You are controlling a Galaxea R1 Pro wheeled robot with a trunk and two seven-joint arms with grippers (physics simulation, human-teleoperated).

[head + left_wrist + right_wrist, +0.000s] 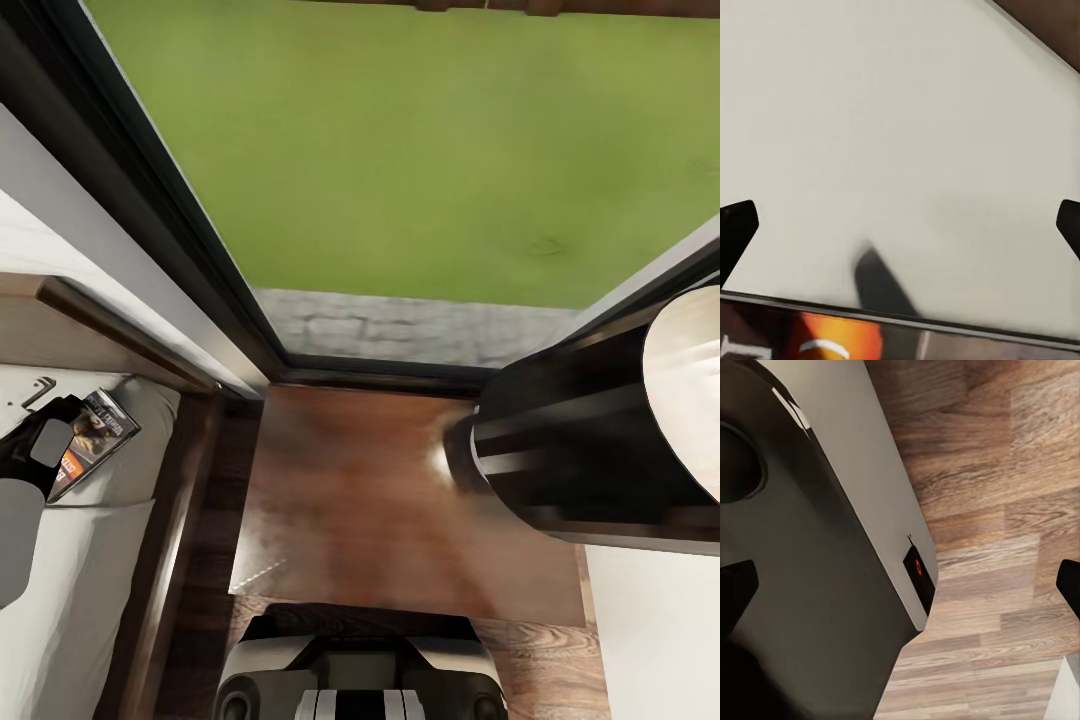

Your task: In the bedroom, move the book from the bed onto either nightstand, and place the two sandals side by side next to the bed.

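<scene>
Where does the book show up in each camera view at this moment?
Head view: the book lies at the left edge on the bed, partly under the left gripper.
Left wrist view: its edge and orange band cross the bottom.
Right wrist view: not in it.
Shared landmark: the pale mattress.

Green lawn [400,150] beyond black lamp [580,440]
</scene>
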